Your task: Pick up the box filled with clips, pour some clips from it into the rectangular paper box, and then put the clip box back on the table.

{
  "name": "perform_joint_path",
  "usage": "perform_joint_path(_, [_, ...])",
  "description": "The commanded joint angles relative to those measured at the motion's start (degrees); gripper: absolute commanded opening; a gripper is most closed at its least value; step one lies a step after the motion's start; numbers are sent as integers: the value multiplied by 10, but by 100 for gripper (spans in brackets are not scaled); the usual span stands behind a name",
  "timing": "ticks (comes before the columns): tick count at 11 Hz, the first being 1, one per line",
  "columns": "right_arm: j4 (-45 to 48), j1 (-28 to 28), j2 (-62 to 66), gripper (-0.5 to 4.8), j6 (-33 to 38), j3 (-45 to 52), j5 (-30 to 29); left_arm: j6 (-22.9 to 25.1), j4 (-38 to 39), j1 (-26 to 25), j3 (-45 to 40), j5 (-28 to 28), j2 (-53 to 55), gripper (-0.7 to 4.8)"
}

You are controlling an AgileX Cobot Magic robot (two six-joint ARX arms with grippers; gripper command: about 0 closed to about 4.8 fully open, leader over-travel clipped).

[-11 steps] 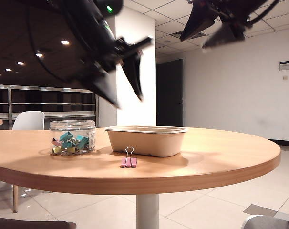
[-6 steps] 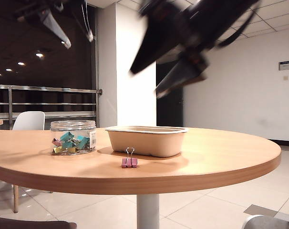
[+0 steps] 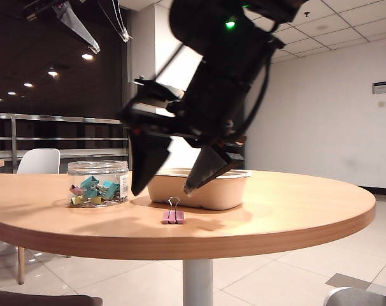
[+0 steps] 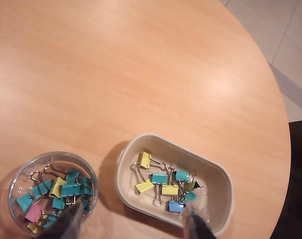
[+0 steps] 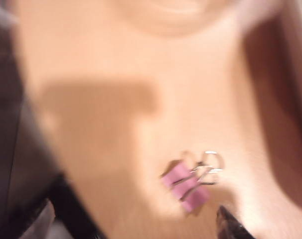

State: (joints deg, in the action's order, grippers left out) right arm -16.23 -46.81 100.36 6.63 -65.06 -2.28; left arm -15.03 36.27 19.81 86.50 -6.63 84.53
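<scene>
The box filled with clips [image 3: 97, 183] is a clear round jar standing upright on the table [image 3: 295, 210], left of the rectangular paper box [image 3: 234, 197]. From the left wrist view, the jar [image 4: 51, 194] holds teal, yellow and pink clips [image 4: 66, 189], and the paper box [image 4: 156, 138] holds several clips [image 4: 161, 178]. My left gripper [image 3: 111, 44] hangs high at the upper left, open and empty [image 4: 133, 224]. My right gripper [image 3: 162, 190] is open, low in front of the paper box, just above a loose pink clip [image 3: 172, 217], which is blurred in the right wrist view [image 5: 188, 186].
The right arm's dark body [image 3: 218, 83] covers the middle of the exterior view and part of the paper box. A white chair [image 3: 37, 160] stands behind the table at the left. The table edge curves off towards the tiled floor [image 4: 290, 45].
My right arm swung down from the upper right to just above the table in front of the paper box. My left arm rose from above the paper box to the upper left.
</scene>
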Motion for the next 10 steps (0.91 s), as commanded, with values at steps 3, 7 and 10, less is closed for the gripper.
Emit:
perform_joint_path(3, [30,-9,19,418,161,-3,68,1,-3,0,2,-2,-9,270])
perform_joint_path(7, [38,-9,75,214,253,-3,22,0,1,0,3,-2,-21,270])
perform_joint_path(10, [59,-9,75,414,253,-7,-23,1,10,0,3,-2,-24,270])
